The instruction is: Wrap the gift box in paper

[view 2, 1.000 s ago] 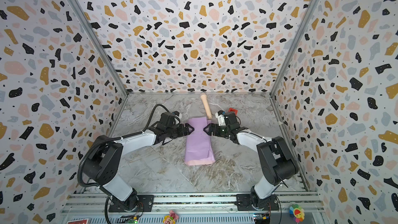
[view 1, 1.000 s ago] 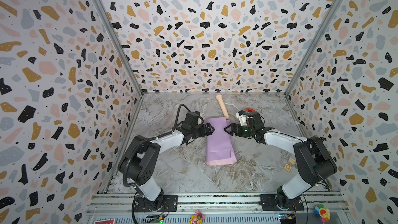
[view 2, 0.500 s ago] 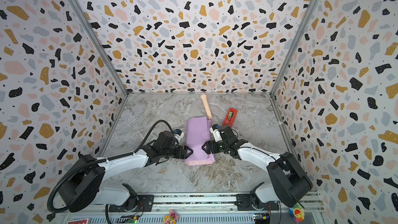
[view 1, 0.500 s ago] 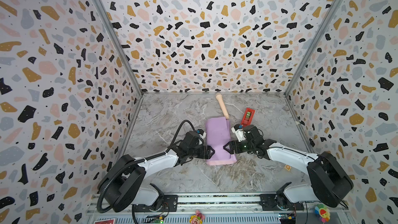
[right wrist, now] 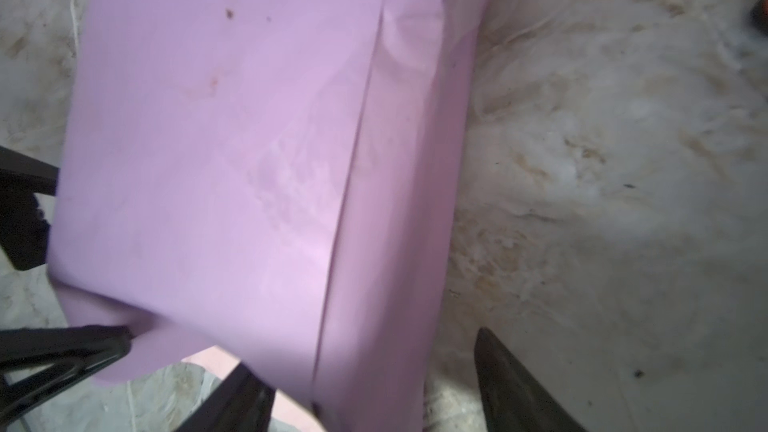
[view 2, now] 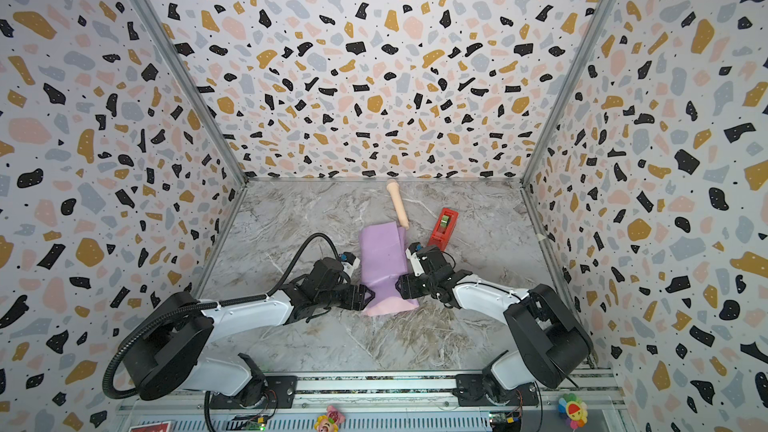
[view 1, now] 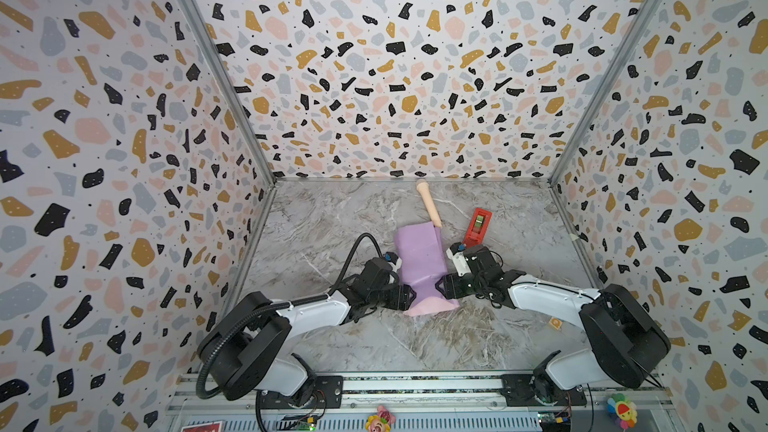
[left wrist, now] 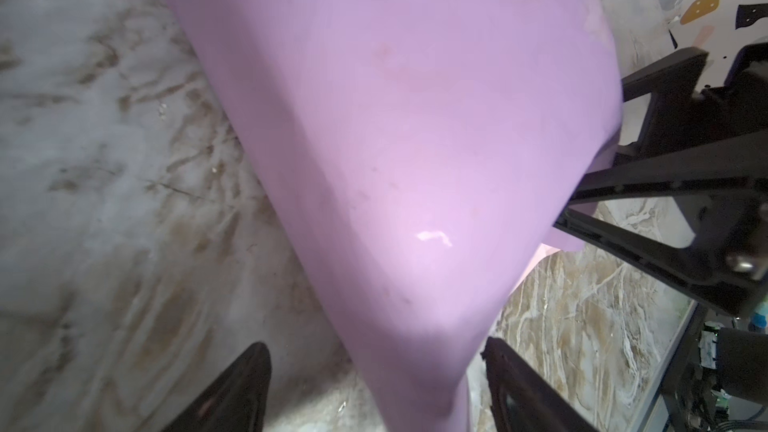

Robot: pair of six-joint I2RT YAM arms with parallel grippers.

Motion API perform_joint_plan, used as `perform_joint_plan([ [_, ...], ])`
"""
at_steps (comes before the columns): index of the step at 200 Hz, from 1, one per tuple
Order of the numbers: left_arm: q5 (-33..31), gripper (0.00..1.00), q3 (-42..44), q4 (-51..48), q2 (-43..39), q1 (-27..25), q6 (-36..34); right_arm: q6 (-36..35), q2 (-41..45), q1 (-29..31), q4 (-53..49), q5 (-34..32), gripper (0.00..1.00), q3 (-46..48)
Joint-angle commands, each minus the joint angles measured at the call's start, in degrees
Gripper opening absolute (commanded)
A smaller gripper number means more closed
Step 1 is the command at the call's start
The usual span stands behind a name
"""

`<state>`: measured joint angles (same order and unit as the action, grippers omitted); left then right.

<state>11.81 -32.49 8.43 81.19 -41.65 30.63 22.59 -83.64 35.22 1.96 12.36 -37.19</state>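
— Closing in on the near end? Where do the hands stand?

— The left gripper [view 1: 410, 297] and the right gripper [view 1: 438, 286] face each other across the paper [view 1: 419, 259]. Each has its jaws apart with a side of the sheet between them, nothing pinched yet. Their tips dent the sides into a waist.

— How would you do it well?

— Squeeze evenly from both sides, low against the table [view 1: 332, 234], so the flap creases flat. It looks like a thin sheet that could crumple or slide if one side leads.

— And the gift box?

— Hidden. I judge it lies farther back, where the wrap sits flat and squared. Nearest, the pale pink inner face [view 1: 428, 307] pokes out, limp. The outside is smooth, matte lilac, with an overlapped seam [right wrist: 357, 160] running lengthwise.

— Beyond that?

— A rounded beige toy microphone [view 1: 428, 205] ends at the paper's far corner. A red tape dispenser [view 1: 478, 226] stands just beside, to the right.
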Motion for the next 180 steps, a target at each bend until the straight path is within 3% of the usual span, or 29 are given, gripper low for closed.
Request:
perform_joint_plan([
  [1,-1.33,0.81,0.71,2.89,-1.97,-0.14,-0.52,-0.84,-0.05,0.28,0.94,-1.83,0.73,0.80],
  [46,-4.42,0.78,0.56,3.43,-1.14,-0.19,-1.34,-0.67,0.33,0.29,1.28,-0.61,0.72,1.04],
  [109,-7.73,0.60,0.71,8.47,2.84,-1.11,1.09,0.61,0.34,0.61,3.10,0.09,0.69,1.42],
  [151,-11.69,0.46,0.76,9.20,4.33,-2.65,2.32,2.28,-0.38,1.07,3.32,-4.71,0.60,1.59],
  [180,-14.33,0.42,0.76,8.47,5.21,-3.91,2.48,2.33,-0.63,2.12,3.76,-7.32,0.53,1.69],
])
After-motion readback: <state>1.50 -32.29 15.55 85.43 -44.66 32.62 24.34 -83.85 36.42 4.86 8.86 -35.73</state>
